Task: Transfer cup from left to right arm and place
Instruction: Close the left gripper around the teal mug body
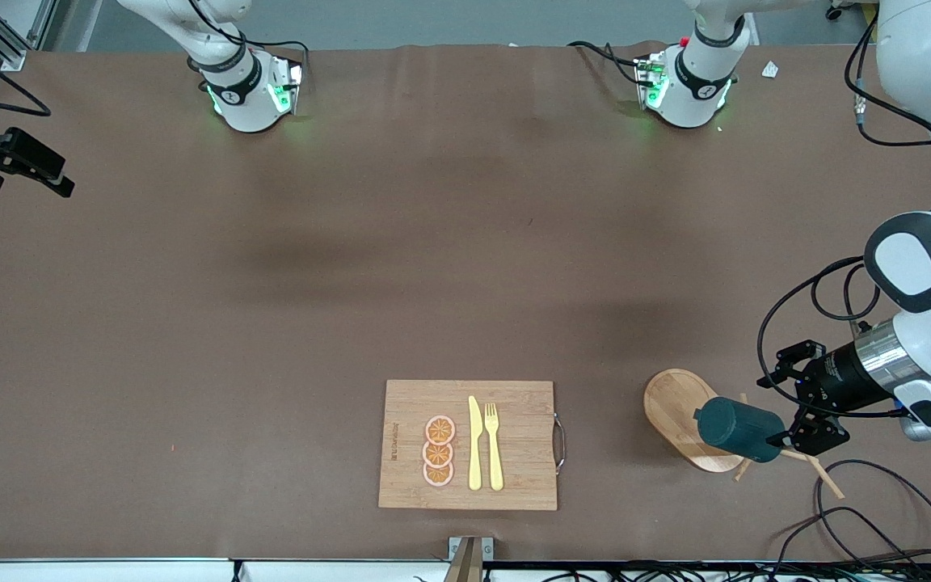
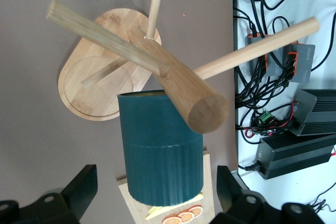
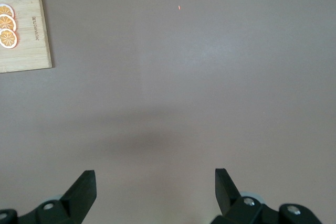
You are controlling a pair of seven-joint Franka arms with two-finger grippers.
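The dark teal cup (image 1: 736, 428) hangs tilted on its side at the wooden peg stand (image 1: 676, 408), above the stand's oval base. In the left wrist view the cup (image 2: 160, 150) sits just under the stand's thick post (image 2: 178, 87), and its handle is hidden. My left gripper (image 1: 781, 432) is open at the cup's end toward the left arm's end of the table. Seen from the left wrist, the left gripper (image 2: 155, 174) has a finger on each side of the cup, with a gap on both sides. My right gripper (image 3: 155, 174) is open over bare table, with nothing between its fingers.
A wooden cutting board (image 1: 409, 404) lies near the table's front edge with three orange slices (image 1: 439, 451), a yellow knife (image 1: 474, 444) and a fork (image 1: 494, 444) on it. Black cables (image 1: 878, 517) loop on the table at the left arm's end.
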